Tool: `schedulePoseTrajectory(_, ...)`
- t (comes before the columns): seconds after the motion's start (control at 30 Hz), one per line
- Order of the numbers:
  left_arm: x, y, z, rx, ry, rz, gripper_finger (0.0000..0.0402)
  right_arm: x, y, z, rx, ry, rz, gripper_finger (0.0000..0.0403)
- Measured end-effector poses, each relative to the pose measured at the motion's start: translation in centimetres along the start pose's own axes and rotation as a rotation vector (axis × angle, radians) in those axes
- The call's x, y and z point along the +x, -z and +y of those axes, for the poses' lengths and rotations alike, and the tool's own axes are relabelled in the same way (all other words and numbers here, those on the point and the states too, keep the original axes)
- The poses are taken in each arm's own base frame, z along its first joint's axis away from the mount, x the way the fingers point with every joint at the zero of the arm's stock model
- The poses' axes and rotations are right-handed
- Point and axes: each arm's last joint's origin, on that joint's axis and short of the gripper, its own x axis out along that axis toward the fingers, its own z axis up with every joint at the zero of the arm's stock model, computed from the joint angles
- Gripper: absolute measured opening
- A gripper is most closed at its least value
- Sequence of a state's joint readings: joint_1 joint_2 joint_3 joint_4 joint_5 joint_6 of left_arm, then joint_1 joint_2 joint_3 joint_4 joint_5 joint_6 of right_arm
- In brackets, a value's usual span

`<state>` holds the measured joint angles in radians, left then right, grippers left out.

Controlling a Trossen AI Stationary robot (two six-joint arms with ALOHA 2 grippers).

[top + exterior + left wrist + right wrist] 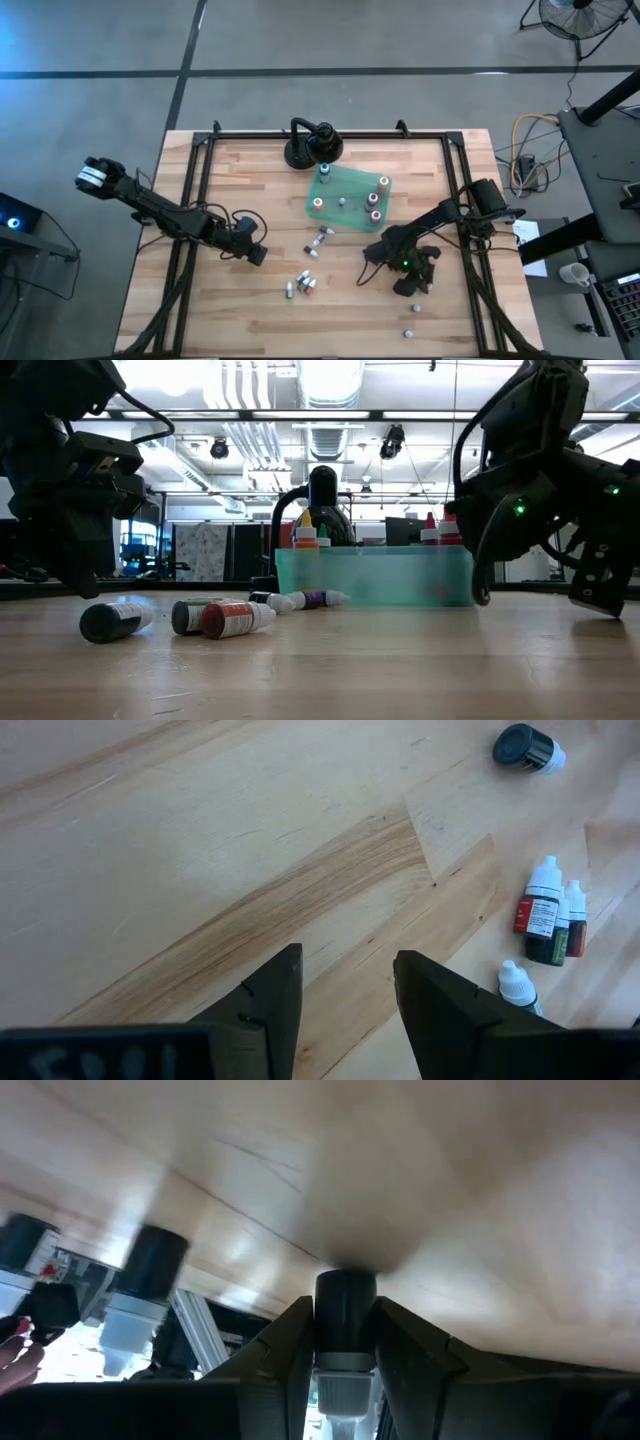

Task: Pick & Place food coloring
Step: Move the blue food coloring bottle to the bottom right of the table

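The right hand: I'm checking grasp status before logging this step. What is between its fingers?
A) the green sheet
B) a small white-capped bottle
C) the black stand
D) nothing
B: the right wrist view shows the right hand closed on a small white-capped bottle, its base toward the wooden table.

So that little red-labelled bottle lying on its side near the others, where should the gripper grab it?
Probably across the middle of the red-labelled bottle, coming straight down. It lies flat on the table, so its round body gives two opposite sides. Another bottle lies right beside it, so pinching cap to base may be easier.
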<state>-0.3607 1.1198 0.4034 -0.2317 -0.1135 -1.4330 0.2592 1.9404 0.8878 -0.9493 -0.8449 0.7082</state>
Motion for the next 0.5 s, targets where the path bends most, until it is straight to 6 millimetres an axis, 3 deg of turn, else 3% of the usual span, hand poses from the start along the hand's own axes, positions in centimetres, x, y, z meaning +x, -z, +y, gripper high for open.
schedulePoseTrajectory(0.33,0.0,0.0,0.0,0.000,0.000,0.000,0.0133,-1.5,-0.4,2.1,-0.083,0.022,-0.117,0.0096)
schedulePoseTrajectory(0.5,0.0,0.0,0.0,0.000,0.000,0.000,0.0133,-1.5,-0.4,2.2,-0.049,0.022,-0.124,0.0096)
